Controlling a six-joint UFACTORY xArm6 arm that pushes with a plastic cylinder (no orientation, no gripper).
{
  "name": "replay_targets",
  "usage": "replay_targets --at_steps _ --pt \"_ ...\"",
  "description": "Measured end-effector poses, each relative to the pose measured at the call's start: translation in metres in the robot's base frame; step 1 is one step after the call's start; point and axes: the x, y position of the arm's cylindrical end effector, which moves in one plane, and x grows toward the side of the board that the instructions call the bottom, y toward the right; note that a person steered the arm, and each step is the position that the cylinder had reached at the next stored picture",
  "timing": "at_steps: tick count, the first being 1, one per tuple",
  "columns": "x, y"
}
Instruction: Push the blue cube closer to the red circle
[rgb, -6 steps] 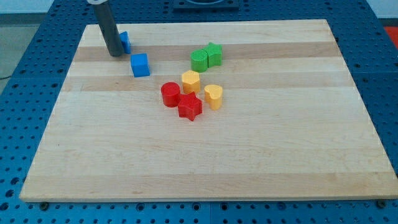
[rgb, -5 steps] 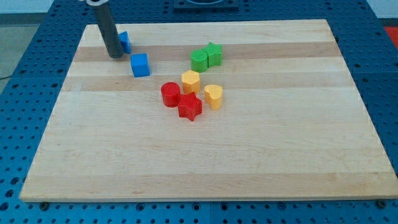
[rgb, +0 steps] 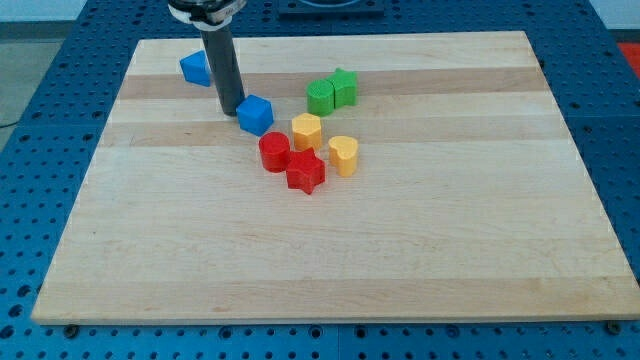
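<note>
The blue cube (rgb: 255, 114) sits on the wooden board, turned a little, just above and left of the red circle (rgb: 274, 152). A small gap separates them. My tip (rgb: 230, 108) stands right against the cube's left side. A red star (rgb: 306, 172) lies touching the red circle at its lower right.
A second blue block (rgb: 194, 68) lies near the board's top left, left of the rod. A yellow hexagon (rgb: 307, 130) and a yellow heart (rgb: 343, 155) sit right of the red circle. Two green blocks (rgb: 332, 92) stand above them. The board (rgb: 420, 230) rests on a blue pegboard.
My tip moved right and slightly down, away from the second blue block. The blue cube slid right and down, rotating, and is now closer to the red circle.
</note>
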Motion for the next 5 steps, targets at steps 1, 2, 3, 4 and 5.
replay_targets --at_steps 1,2,3,4,5 --pt "0.003 0.001" --pt "0.008 0.002" --pt "0.012 0.002" --pt "0.020 0.003" --pt "0.028 0.004"
